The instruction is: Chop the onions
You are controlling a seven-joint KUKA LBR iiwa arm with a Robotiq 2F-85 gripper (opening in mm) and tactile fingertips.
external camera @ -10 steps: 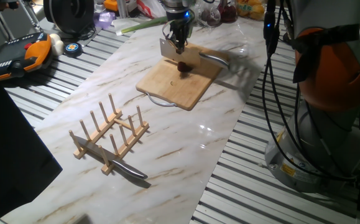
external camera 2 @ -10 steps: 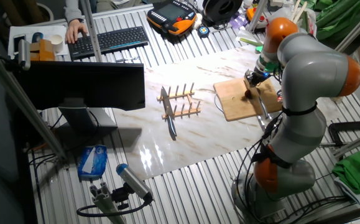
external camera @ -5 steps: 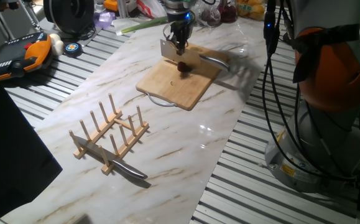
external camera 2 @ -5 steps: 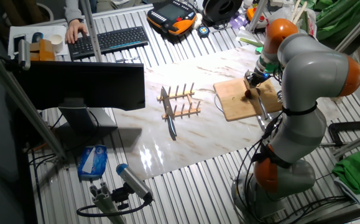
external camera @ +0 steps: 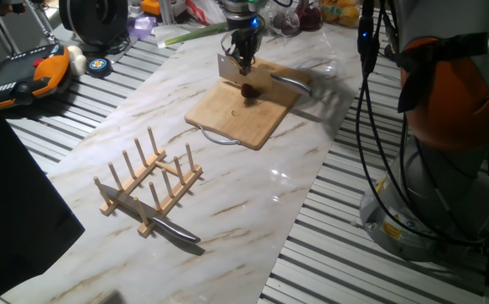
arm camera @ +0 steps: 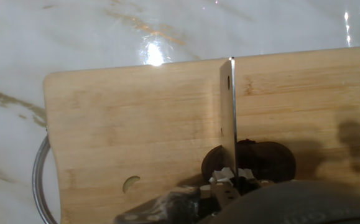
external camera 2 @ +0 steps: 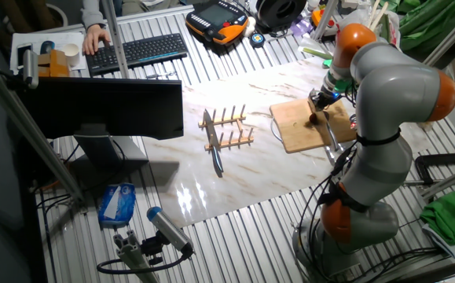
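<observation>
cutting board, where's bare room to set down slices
On the cutting board, the near half toward the wooden rack is bare. The far corner is crowded: the tool holds a cleaver over the onion. Bare marble lies between board and rack.

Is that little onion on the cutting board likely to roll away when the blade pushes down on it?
Probably a bit. The onion looks round, small and glossy, so it may roll or slip on the smooth cutting board. The blade sits roughly across its middle, which likely pins it somewhat.
</observation>
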